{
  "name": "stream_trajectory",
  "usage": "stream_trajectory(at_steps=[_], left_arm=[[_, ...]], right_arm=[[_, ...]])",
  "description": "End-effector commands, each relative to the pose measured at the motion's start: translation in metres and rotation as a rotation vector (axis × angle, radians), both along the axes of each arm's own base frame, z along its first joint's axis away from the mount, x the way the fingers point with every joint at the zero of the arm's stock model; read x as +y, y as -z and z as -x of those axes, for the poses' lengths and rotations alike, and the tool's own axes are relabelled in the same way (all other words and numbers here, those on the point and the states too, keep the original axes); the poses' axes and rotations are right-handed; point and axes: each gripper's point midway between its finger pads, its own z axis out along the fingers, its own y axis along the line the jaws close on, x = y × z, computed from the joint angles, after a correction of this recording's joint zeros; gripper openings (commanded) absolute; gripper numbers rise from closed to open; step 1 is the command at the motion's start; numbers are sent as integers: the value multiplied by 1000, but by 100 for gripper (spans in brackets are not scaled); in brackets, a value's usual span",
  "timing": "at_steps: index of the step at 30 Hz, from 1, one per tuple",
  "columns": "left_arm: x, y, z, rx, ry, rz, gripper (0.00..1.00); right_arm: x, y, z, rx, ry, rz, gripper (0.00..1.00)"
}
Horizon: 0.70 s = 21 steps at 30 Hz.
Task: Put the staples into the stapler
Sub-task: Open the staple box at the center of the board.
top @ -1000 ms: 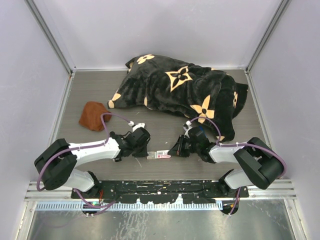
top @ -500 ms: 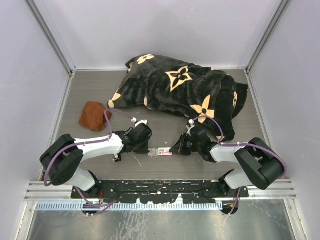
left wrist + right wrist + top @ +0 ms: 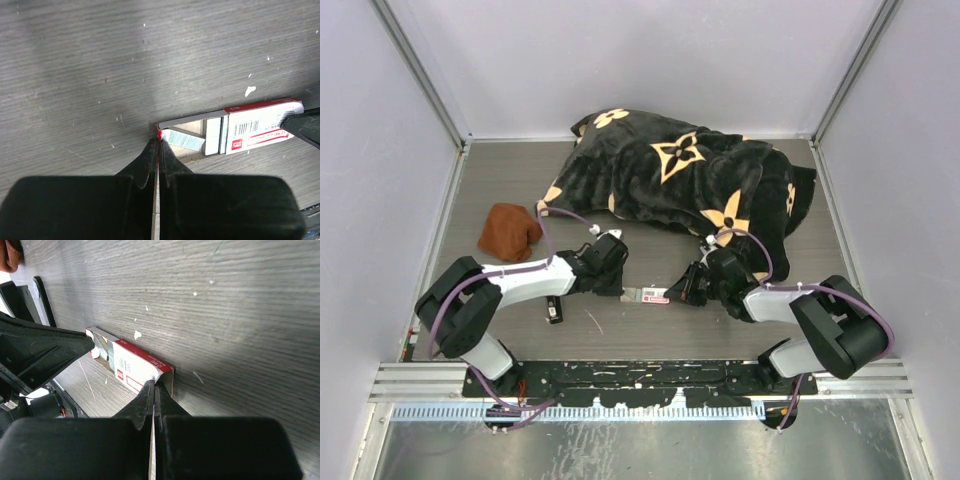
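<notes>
The staples box [image 3: 648, 296] lies on the table [image 3: 650, 335] between the two arms, its inner tray [image 3: 186, 140] slid partly out toward the left. The left gripper [image 3: 158, 145] pinches the tray's end flap, and the right gripper [image 3: 154, 390] clamps the box's opposite end. A patterned blanket [image 3: 680, 190] lies behind.

Barcode [image 3: 247, 126] and illegibly small print on the staples [image 3: 235, 132] label.
</notes>
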Motion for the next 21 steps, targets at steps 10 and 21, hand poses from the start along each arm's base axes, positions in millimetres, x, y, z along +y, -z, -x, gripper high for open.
stream_trajectory(at_steps=[10,21], left_arm=[[-16,-9,-38,-47,44,33,0],[-9,-6,-44,-42,19,24,0]], right_arm=[[-7,-10,-31,-75,31,8,0],[-16,-9,-37,-76,61,13,0]])
